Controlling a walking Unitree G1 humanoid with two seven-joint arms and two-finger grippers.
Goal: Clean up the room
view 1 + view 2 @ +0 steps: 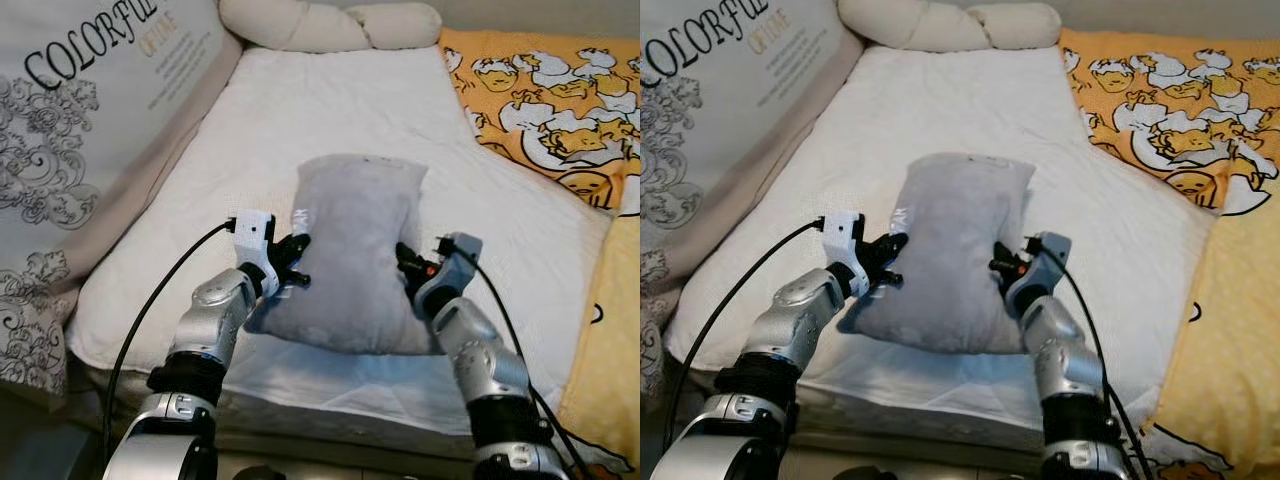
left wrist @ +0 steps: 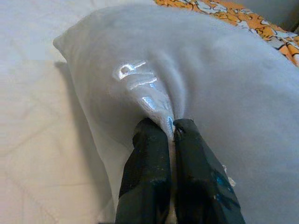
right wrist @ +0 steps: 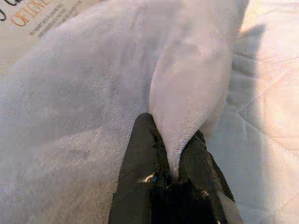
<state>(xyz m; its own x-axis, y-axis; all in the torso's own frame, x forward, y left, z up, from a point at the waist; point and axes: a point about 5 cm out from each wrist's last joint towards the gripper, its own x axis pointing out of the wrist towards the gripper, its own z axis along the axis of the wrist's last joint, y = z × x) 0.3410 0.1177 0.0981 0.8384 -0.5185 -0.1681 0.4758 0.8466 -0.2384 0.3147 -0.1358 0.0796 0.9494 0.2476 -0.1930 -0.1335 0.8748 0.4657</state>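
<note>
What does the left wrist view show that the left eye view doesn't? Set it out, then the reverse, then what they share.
Left wrist view: the left gripper close up, its fingers pinching a fold of the grey pillow beside shiny silver lettering.

Left eye view: both arms, with the right gripper clamped on the pillow's other side, a cream bolster, and a printed cushion to the robot's left.

Both: the pillow, the white mattress, and the orange cartoon blanket.

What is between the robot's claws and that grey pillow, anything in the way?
Nothing visible. The left gripper and the right gripper each already pinch a fold of the grey pillow, one on each side, above the white mattress.
</note>
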